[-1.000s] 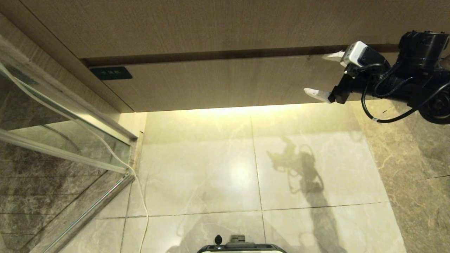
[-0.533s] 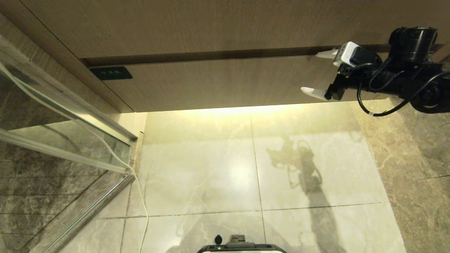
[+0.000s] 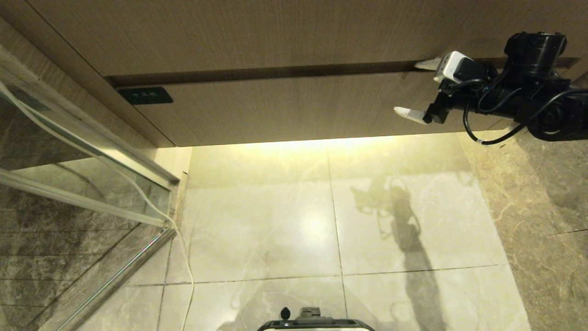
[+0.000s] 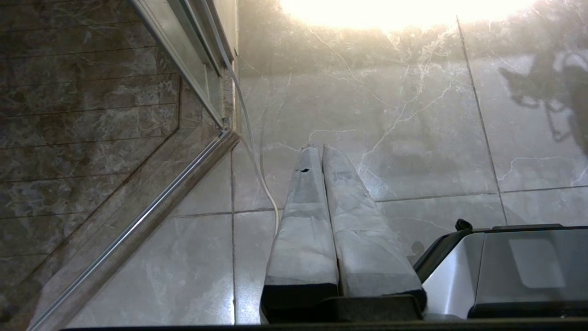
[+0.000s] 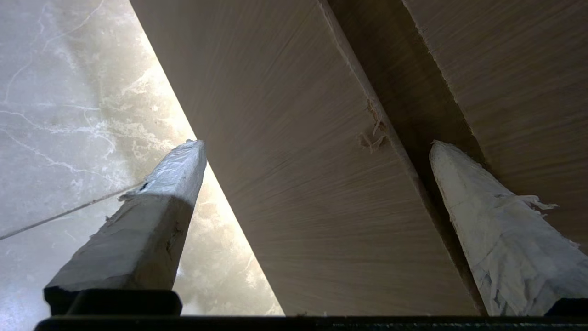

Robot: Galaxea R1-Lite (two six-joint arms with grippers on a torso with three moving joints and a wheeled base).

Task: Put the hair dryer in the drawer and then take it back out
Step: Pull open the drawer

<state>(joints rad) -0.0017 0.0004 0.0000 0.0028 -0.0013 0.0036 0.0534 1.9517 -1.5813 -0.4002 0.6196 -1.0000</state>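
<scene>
The drawer (image 3: 285,108) sits below the panel (image 3: 257,32), above the floor (image 3: 321,220), glass door (image 3: 69,184) at left.

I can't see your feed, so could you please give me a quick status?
Right tool open, straddling the drawer front. Left tool shut, parked. Drawer closed, dryer not in view.

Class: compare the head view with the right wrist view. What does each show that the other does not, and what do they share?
Head only: the drawer's dark label, a glass door and a thin white cable. Right wrist only: a chipped spot on the drawer's top edge. Both: the open right end effector straddling the closed drawer front, one finger at the dark gap above.
</scene>
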